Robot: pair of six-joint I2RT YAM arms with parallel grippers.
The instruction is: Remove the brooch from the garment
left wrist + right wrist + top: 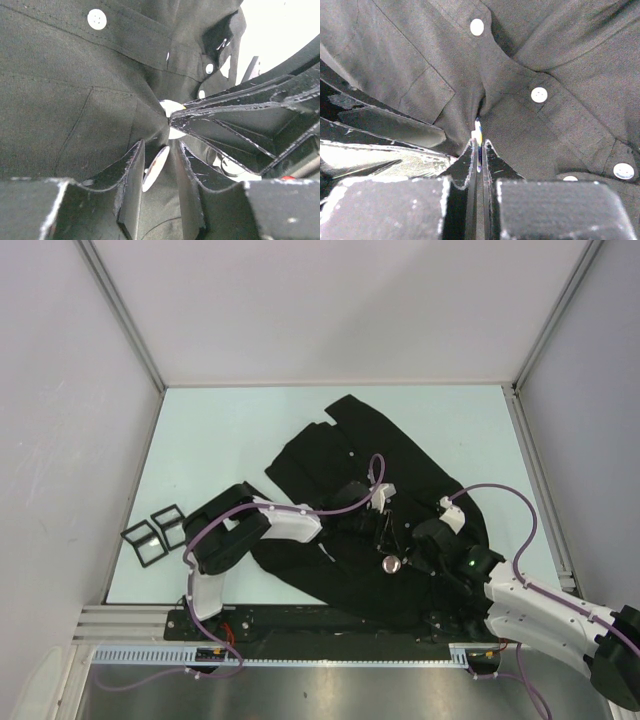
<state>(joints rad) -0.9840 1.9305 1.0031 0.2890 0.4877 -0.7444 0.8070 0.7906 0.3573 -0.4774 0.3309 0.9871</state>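
One garment (330,455); one brooch (478,131), between the fingertips of the right gripper (478,150); four white buttons (539,94) ahead of that gripper; two black square frames (158,532) well left of the left gripper (385,528).

Your left arm (290,521): white shells, black joints, white base post. One purple cable (376,468) loops off it. Second purple cable (505,490) arcs over your right arm (540,610), which has same white-and-black build and small green light (470,563) near wrist. Your left hand (160,150) and right hand (478,145): black fingers, ribbed sides, edges scuffed pale, blocky black mounts behind.
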